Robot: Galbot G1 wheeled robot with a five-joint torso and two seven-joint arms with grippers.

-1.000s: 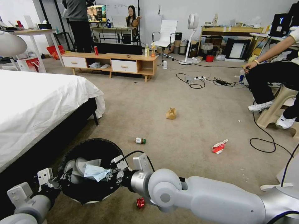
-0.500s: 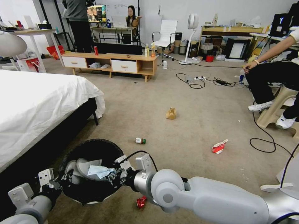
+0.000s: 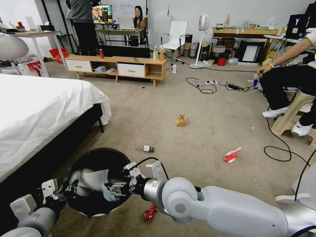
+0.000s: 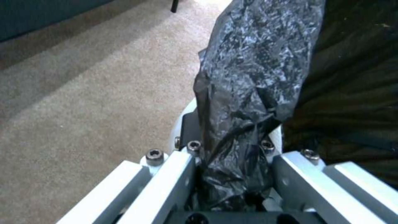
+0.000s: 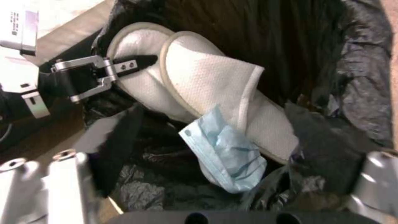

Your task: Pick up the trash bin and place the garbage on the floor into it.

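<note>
The trash bin (image 3: 98, 158), lined with a black bag (image 4: 257, 62), is beside the bed. My left gripper (image 3: 67, 190) is shut on its rim. Over the bin's mouth, my right gripper (image 3: 120, 184) is open with nothing in it. Inside the bin a light-blue face mask lies against white slippers (image 5: 199, 81). Garbage on the floor (image 3: 204, 131): a crushed red can (image 3: 148, 214) just under my right arm, a green-capped bottle (image 3: 148, 148), a tan paper bag (image 3: 180, 120) farther off, and a red-white carton (image 3: 231, 155) to the right.
A white-sheeted bed (image 3: 39, 108) stands close on the left. A person sits on a stool (image 3: 291, 118) at the right, with black cables (image 3: 279, 151) looping over the carpet nearby. A low wooden cabinet (image 3: 118, 67) stands at the back.
My right gripper has opened and let go of the light-blue face mask, which has dropped into the bin. The left gripper still holds the rim.
</note>
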